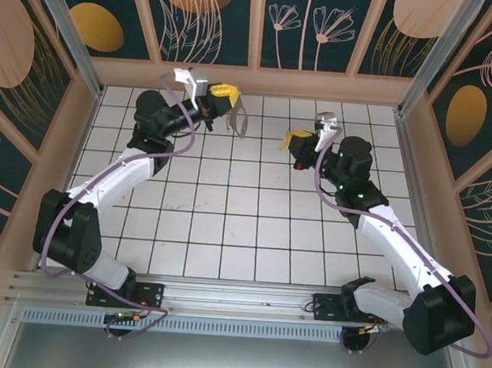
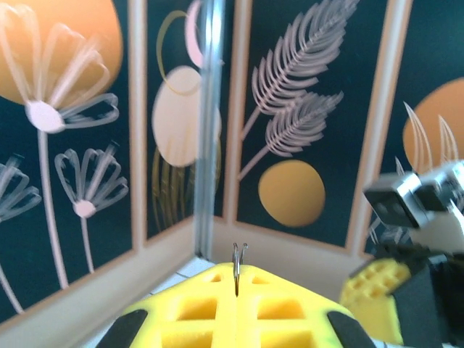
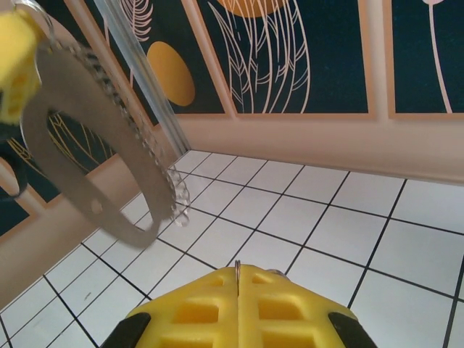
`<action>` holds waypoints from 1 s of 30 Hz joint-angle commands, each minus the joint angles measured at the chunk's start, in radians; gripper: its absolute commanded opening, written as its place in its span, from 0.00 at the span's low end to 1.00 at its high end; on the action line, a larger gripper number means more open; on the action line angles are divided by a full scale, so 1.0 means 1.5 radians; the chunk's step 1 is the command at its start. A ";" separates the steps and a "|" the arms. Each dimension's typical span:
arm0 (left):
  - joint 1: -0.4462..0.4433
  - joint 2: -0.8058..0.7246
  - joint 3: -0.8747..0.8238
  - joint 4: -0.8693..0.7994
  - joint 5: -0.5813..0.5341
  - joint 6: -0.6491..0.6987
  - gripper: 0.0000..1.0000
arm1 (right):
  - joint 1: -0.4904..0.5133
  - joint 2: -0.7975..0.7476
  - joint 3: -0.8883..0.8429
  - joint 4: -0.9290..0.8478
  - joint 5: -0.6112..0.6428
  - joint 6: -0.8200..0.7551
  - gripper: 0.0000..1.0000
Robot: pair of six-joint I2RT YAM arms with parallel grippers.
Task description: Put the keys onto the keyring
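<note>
One keyring (image 1: 239, 119) hangs in the air above the far part of the table (image 1: 226, 225), and it does not touch the tiles. It is a thin grey oval loop. In the right wrist view the keyring (image 3: 76, 196) is seen close at the upper left, tilted, with a row of small rings along its right edge. Its top end is pinched in the yellow pads of the left hand (image 1: 226, 93), which is closed on it. In the left wrist view a thin wire bend of the keyring (image 2: 239, 262) stands up from the seam between the closed pads of this hand (image 2: 237, 293).

To the right of the loop, near but apart from it, is the right hand (image 1: 299, 140). Its yellow pads (image 3: 188, 312) are pressed together, and from their seam comes a thin metal edge, which appears to be the key (image 3: 238, 267) seen from its narrow side; its shape is too small to tell. Both hands are held above the white tiled table, facing each other. Around the table stand dark walls (image 1: 309, 27) painted with orange circles and pale plants.
</note>
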 commanded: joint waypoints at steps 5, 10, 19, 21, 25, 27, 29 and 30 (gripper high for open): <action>-0.045 -0.023 -0.026 -0.044 0.067 0.054 0.00 | -0.007 -0.054 0.009 0.024 -0.013 -0.026 0.00; -0.067 -0.020 -0.049 -0.042 0.085 0.052 0.00 | -0.007 -0.066 0.015 0.037 -0.061 -0.037 0.00; -0.085 -0.037 -0.064 -0.064 0.094 0.089 0.00 | -0.007 -0.055 0.012 0.072 -0.193 -0.042 0.00; -0.087 -0.040 -0.060 -0.076 0.092 0.098 0.00 | -0.006 -0.052 0.012 0.077 -0.201 -0.037 0.00; -0.091 -0.041 -0.052 -0.085 0.093 0.103 0.00 | -0.002 -0.044 0.011 0.083 -0.209 -0.031 0.00; -0.094 -0.040 -0.049 -0.086 0.093 0.104 0.00 | 0.001 -0.040 0.010 0.088 -0.211 -0.029 0.00; -0.096 -0.038 -0.044 -0.088 0.095 0.105 0.00 | 0.006 -0.035 0.011 0.092 -0.212 -0.027 0.00; -0.096 -0.036 -0.042 -0.090 0.097 0.107 0.00 | 0.009 -0.034 0.012 0.094 -0.211 -0.026 0.00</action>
